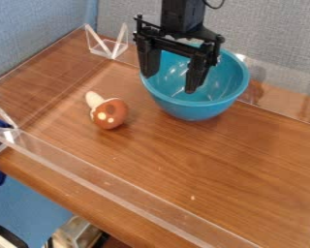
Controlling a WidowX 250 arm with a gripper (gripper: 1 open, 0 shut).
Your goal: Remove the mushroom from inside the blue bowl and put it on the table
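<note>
Toward the far right edge of the tabletop [184, 165]: one blue bowl [197, 95], round, deep, glossy, upright, its visible interior apparently vacant. Above and partly within its rim: one hand [177, 76], black, pointing straight down, fingers spread wide, pinching nothing. Left of the bowl, well apart from it, toward the left edge: one mushroom [108, 111], orange-brown cap, pale stem, lying on its side on bare wood, stem pointing to the far left corner. Along the edges: low clear acrylic walls [67, 155]. Judged status: the mushroom lies outside the bowl and on the tabletop, so the task reads as complete or nearly so. Judged hazards: the spread fingers sit close to the bowl's rim, so a sideways withdrawal could catch the wall and tip or drag the bowl; the rounded cap could roll if the tabletop is jolted; a renewed descent would close on nothing.
</note>
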